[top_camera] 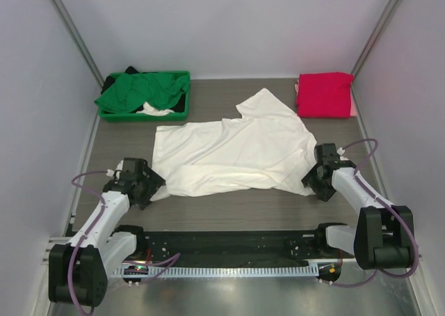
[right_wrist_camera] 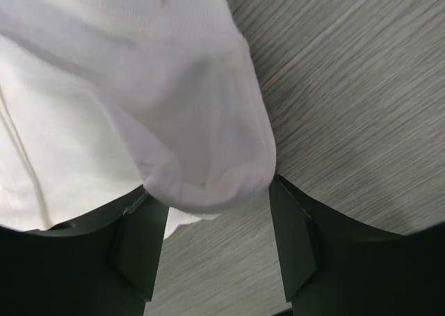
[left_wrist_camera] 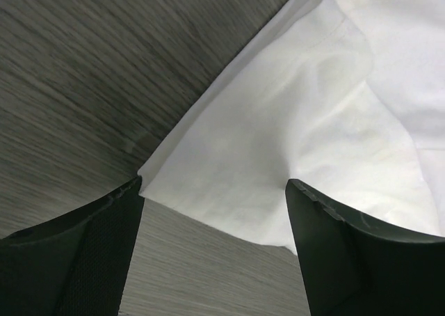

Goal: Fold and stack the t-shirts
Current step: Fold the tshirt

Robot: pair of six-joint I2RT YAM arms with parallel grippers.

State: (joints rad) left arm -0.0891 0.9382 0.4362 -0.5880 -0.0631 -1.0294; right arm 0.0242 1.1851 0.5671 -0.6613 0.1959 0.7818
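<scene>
Two grippers sit at the near corners of the large white t-shirt (top_camera: 236,156), so the step in hand looks like taking hold for the first fold. The left gripper (left_wrist_camera: 215,211) is released: its jaws stand wide either side of the hem corner, and both touch the cloth. The right gripper (right_wrist_camera: 219,211) has its jaws parted around a rounded, puffed fold that fills the gap. They only flank it and do not pinch it yet.

The next move probably calls for both to close on cloth, then lift evenly and carry the near edge toward the far edge of the table (top_camera: 229,215).

That t-shirt lies spread mid-table, rumpled, with one sleeve pointing at the far edge and soft creases across the body. It should drape and sag once raised. A pink-red t-shirt (top_camera: 324,93) rests folded in the far right corner. A green t-shirt (top_camera: 142,92) is heaped in the green bin (top_camera: 139,118) at the far left.
</scene>
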